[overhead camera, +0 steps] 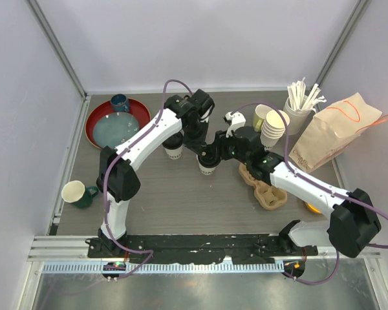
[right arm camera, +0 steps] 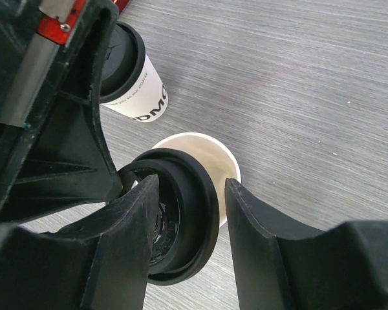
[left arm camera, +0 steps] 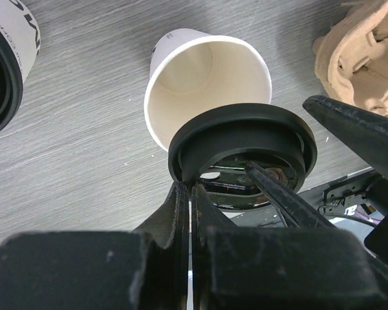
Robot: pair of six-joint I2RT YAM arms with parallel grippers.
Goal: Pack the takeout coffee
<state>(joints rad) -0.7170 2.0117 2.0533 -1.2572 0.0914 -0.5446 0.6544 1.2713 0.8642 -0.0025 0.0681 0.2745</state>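
Over open cup [left arm camera: 207, 84], black lid [left arm camera: 246, 132] in left jaws, right jaws apart astride; lidded cup [right arm camera: 142, 90] beside

Left arm [overhead camera: 142, 139] reaches forward, wrist bent down; left gripper [left arm camera: 191, 190] pinches tight on the black lid [left arm camera: 239, 129] at its fingertips; right arm [overhead camera: 304, 184] stretches in opposite; right gripper [right arm camera: 191, 183] holds its jaws apart, straddling that lid.
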